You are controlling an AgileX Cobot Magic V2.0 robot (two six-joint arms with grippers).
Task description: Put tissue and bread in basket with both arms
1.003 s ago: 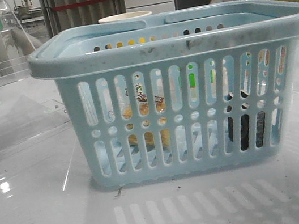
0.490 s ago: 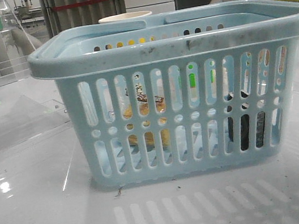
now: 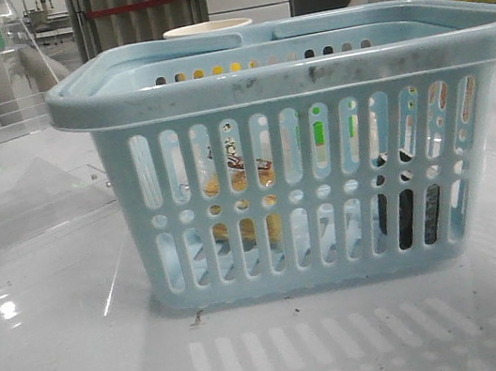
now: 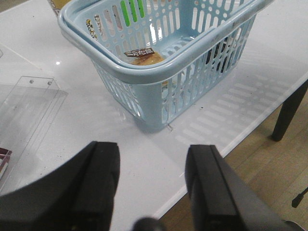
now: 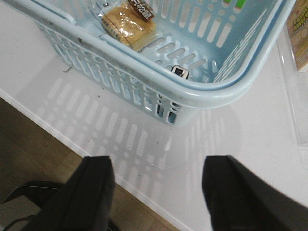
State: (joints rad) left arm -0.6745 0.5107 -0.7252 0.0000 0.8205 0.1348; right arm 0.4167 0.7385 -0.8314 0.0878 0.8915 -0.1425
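The wrapped bread slice (image 5: pixel 126 25) and the dark tissue pack (image 3: pixel 408 206) are sitting inside the light blue basket (image 3: pixel 287 74), near the table's front edge. Both look light; the wrapper probably slippery, best pinched at its label end. The left gripper (image 4: pixel 153 185) and right gripper (image 5: pixel 159 197) are hanging with jaws apart, empty.
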